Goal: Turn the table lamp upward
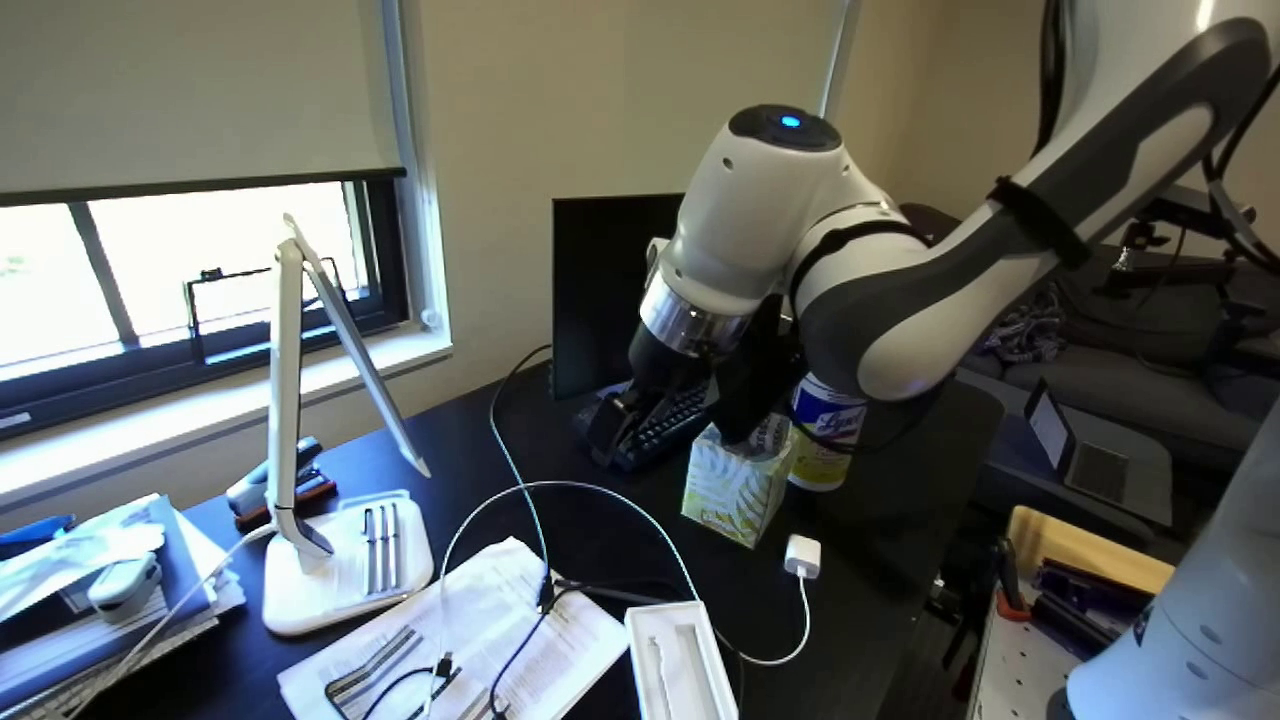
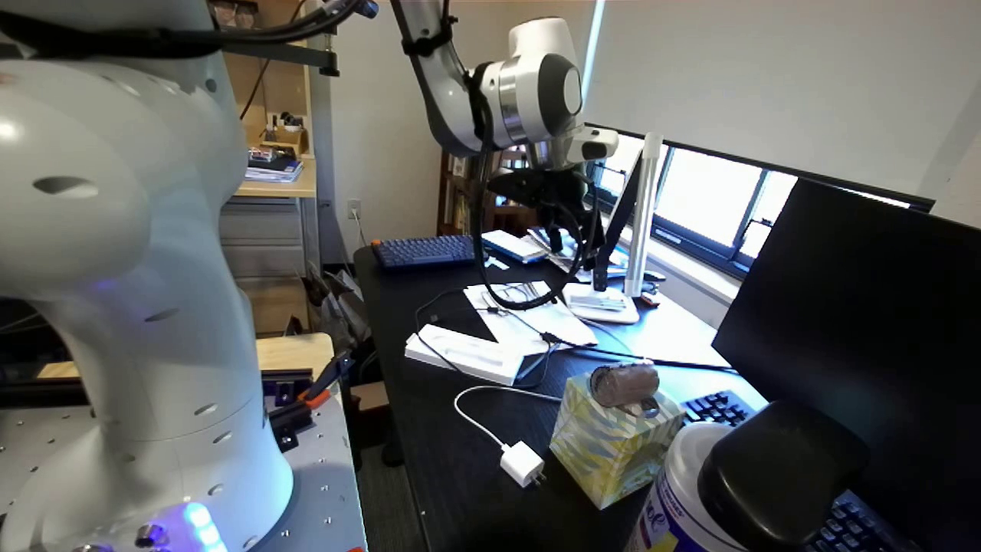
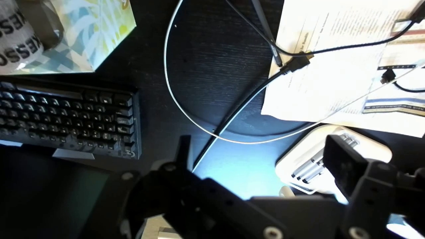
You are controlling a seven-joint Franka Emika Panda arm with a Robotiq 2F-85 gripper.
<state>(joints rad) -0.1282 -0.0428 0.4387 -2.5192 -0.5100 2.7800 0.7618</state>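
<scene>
Lamp is set just beside the printed papers, head slanted downward; nothing is held by the gripper, jaws spread; the whole upward turn is judged undone.

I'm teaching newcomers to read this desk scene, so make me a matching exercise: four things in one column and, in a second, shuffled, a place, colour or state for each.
Things
1. lamp head
2. gripper
3. leaf-patterned box
4. charger

Place, colour or state
A. white and block-shaped
B. next to the Lysol container
C. slanting down from the top of the post
D. open, jaws apart

Right pairs: 1-C, 2-D, 3-B, 4-A
</scene>
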